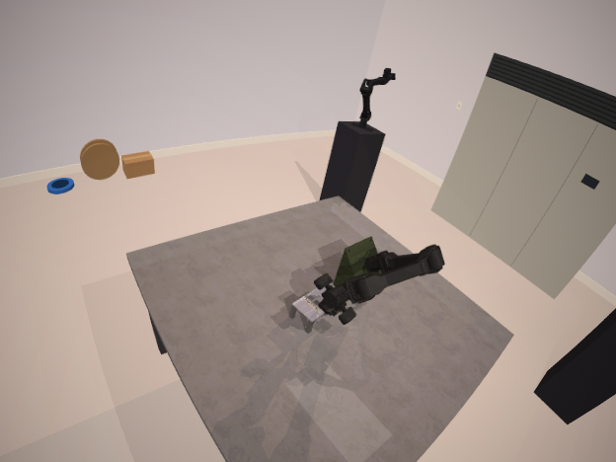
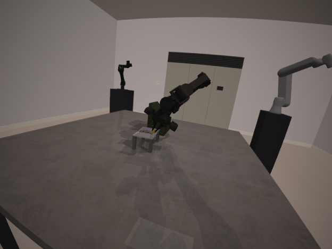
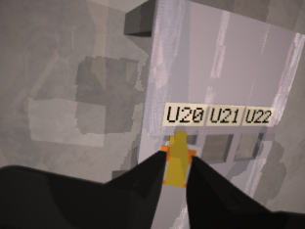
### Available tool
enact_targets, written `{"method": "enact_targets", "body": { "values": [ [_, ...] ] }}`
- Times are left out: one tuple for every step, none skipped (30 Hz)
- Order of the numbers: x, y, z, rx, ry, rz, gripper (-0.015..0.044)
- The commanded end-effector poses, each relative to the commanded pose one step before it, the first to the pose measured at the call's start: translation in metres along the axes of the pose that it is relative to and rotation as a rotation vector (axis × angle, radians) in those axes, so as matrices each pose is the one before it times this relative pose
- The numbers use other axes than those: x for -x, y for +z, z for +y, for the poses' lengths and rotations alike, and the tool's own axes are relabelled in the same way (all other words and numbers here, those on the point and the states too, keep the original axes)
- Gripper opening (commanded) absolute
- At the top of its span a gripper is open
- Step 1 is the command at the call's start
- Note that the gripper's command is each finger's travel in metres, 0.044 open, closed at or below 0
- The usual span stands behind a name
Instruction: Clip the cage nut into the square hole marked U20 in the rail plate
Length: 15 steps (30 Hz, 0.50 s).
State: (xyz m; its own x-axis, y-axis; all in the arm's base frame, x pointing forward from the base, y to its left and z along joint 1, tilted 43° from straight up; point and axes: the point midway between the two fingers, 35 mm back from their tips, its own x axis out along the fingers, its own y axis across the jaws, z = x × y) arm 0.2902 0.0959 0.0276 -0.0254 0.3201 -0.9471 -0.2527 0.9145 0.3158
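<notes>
The cage nut (image 3: 178, 166) (image 2: 153, 131), yellow with orange parts, is squeezed between the two dark fingertips. My gripper (image 3: 176, 160) is shut on it, over the rail plate (image 3: 196, 64) (image 2: 142, 135) (image 1: 306, 310). In the wrist view the nut's far end overlaps the square hole just below the U20 label (image 3: 185, 114). The nut covers much of that hole, and whether its wings are inside the hole cannot be told. In the top view the gripper body hides the nut.
The rail plate stands on short legs on the grey table (image 1: 223, 278) (image 2: 93, 174). Holes U21 (image 3: 217, 148) and U22 (image 3: 246, 147) lie to the right of U20 in the wrist view. The green piece behind the plate is part of the arm.
</notes>
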Motion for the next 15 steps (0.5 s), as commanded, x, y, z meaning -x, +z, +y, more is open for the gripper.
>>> {"method": "enact_targets", "body": {
  "values": [
    [0.00065,0.00028,-0.00043,-0.0039,-0.01189,-0.00352,0.0036],
    [0.00002,0.00000,0.00014,0.0000,-0.00211,-0.00001,0.0036],
    [0.00002,0.00000,0.00017,-0.0001,-0.00253,-0.00002,0.0036],
    [0.00003,0.00000,0.00021,-0.0001,-0.00303,-0.00004,0.0036],
    [0.00003,0.00000,0.00019,-0.0001,-0.00284,-0.00005,0.0036],
    [-0.00001,0.00000,0.00004,0.0000,-0.00029,0.00002,0.0036],
    [-0.00002,0.00000,0.00008,0.0000,-0.00025,0.00002,0.0036],
    [0.00000,0.00000,0.00006,0.0000,-0.00014,0.00001,0.0036],
    [0.00001,0.00000,0.00008,0.0000,-0.00013,0.00001,0.0036],
    [0.00002,0.00000,0.00018,0.0000,-0.00028,0.00002,0.0036],
    [0.00003,0.00000,0.00021,0.0000,-0.00032,0.00003,0.0036],
    [0.00003,0.00000,0.00026,0.0000,-0.00039,0.00003,0.0036],
    [0.00000,0.00000,0.00004,0.0000,-0.00059,0.00000,0.0036],
    [0.00001,0.00000,0.00007,0.0000,-0.00103,0.00000,0.0036],
    [0.00001,0.00000,0.00010,0.0000,-0.00154,0.00000,0.0036]
  ]
}}
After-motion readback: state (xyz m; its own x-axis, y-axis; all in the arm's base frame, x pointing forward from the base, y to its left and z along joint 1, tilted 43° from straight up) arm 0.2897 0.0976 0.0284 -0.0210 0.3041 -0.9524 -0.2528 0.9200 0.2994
